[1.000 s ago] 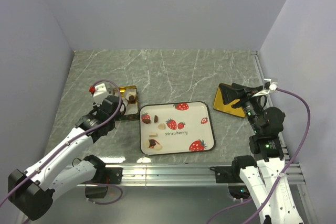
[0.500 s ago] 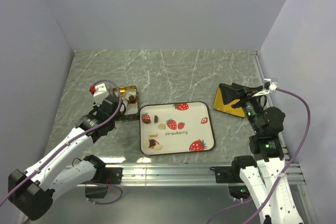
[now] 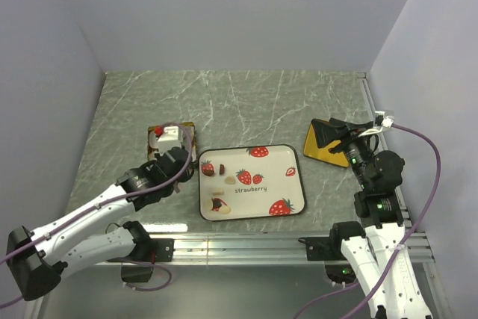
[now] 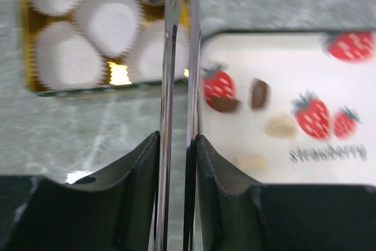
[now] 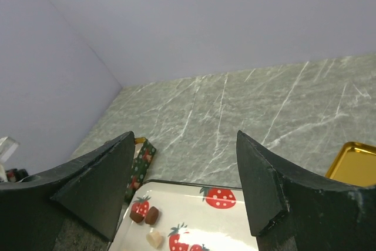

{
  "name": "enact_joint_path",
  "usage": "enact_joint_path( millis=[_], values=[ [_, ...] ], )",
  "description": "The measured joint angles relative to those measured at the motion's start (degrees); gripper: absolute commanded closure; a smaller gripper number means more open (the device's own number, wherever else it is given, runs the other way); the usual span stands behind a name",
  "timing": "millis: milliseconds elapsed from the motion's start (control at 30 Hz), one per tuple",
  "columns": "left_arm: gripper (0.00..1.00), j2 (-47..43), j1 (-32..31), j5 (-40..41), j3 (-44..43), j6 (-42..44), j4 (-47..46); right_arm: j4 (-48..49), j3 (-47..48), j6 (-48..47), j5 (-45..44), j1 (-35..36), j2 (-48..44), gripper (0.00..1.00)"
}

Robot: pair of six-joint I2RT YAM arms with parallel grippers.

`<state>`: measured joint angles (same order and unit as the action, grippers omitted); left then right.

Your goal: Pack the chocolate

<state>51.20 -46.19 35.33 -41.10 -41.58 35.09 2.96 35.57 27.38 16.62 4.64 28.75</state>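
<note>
Left jaws: clamped on the tweezers (image 4: pixel 165 86), one black finger (image 4: pixel 126 174) pressed against each outer side of the two thin metal blades.
Tweezers: the blades run straight ahead from the jaws, almost together, with a narrow slit between them. Their tips lie past the top of the left wrist view.
Tin (image 4: pixel 29 39): ahead and to the left of the left jaws, gold, filled with white cups (image 4: pixel 108 19). Its right end passes behind the blades.
Tray (image 4: pixel 329 104): ahead and to the right of the left jaws, just beside the tin, white with a strawberry print.
Chocolate (image 4: pixel 259 93): mostly on the tray's left part, just right of the blades. Two dark lumps sit with two cream ones nearer the jaws. Two more dark lumps sit in cups at the tin's far end, though the view is blurred.
Right jaws: wide apart, with nothing between them.
Seen past the right jaws: the tray's far corner and three lumps low in the gap, and the lid (image 5: pixel 352 166) beyond the right finger.
Lid from above: gold, on the table (image 3: pixel 246 102), partly under the right jaws and well apart from the tin.
</note>
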Motion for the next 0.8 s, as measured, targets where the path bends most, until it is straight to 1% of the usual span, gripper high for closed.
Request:
enact_joint_path(
  millis=[167, 333, 500, 633, 800],
  values=[
    [0.64, -1.55, -6.84, -2.99, -0.9, 0.48, 0.0, -0.02, -0.02, -0.09, -0.48, 0.0, 0.17, 0.24],
    [0.63, -3.02, -10.99, -4.85, -1.46, 0.48, 0.37, -0.07, 0.0, -0.24, -0.79, 0.0, 0.33, 0.24],
    [0.62, -1.88, -13.07, -5.66, -1.51, -0.17, 2.05, -0.26, 0.0, -0.26, -0.94, 0.0, 0.48, 0.24],
    [0.61, -0.33, -14.43, -4.9, -1.51, -2.47, 3.89, -0.46, 0.0, -0.26, -0.96, 0.0, 0.48, 0.24],
    [0.61, 0.96, -16.68, -3.61, -1.51, -5.16, 4.04, -0.46, 0.0, -0.26, -0.94, 0.0, 0.52, 0.24]
  ],
)
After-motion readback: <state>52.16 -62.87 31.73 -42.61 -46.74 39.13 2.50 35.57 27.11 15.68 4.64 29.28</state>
